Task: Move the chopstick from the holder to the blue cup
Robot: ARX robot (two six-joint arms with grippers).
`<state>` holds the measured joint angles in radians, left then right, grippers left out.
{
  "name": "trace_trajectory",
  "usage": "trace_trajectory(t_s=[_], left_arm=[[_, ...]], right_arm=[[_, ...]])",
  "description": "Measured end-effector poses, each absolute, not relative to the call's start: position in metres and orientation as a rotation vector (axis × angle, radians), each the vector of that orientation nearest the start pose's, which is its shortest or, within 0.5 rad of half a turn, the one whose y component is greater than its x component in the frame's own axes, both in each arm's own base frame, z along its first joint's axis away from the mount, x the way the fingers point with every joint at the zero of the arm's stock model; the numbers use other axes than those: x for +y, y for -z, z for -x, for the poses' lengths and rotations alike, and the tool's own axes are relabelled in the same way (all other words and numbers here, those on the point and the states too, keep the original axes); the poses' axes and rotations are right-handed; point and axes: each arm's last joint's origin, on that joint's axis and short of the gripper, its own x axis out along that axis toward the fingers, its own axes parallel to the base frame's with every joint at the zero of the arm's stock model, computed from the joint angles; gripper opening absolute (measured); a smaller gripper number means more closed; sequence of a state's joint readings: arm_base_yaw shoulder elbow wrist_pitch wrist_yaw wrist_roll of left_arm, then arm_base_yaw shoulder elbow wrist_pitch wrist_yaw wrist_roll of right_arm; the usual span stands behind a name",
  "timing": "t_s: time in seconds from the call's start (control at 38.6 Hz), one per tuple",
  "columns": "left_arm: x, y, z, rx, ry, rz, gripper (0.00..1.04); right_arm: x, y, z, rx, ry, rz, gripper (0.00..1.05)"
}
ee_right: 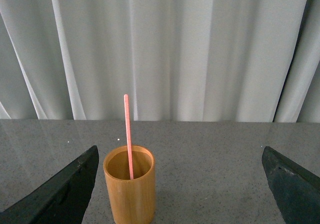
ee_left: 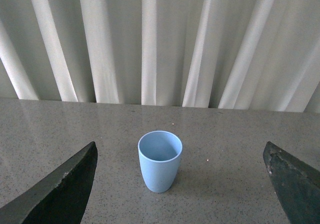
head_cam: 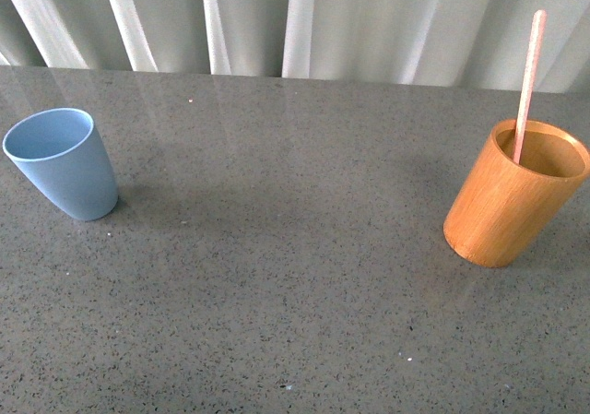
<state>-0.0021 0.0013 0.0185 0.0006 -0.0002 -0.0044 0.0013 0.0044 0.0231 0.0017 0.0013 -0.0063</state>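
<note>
Slim pink chopstick (head_cam: 527,82) stands leaning inside the orange-brown bamboo cylinder holder (head_cam: 507,211), at the right side of the grey speckled stone tabletop (head_cam: 295,294). Pale blue plastic cup (head_cam: 63,163) sits upright, well apart at the left. Left gripper (ee_left: 180,145) faces the cup, dark fingers spread wide, gripping nothing; right gripper (ee_right: 180,149) likewise spread wide, facing the holder, not touching it.
</note>
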Motion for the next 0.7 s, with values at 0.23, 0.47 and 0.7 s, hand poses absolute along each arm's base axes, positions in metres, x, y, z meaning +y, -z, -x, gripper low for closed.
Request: trace_trajectory(t_s=[0.23, 0.47, 0.7], left_arm=[[-0.0002, -0.1698, -0.0966, -0.018, 0.002, 0.004, 0.98], [-0.0002, -0.1698, -0.0966, -0.018, 0.002, 0.004, 0.98], [-0.0002, -0.1698, -0.0966, -0.018, 0.002, 0.004, 0.98]], right_arm=[[0.0001, -0.1712, -0.0965, -0.02, 0.0, 0.006, 0.95], [0.0001, -0.1712, -0.0965, -0.02, 0.0, 0.006, 0.95], [0.0001, -0.1712, -0.0965, -0.02, 0.0, 0.006, 0.95]])
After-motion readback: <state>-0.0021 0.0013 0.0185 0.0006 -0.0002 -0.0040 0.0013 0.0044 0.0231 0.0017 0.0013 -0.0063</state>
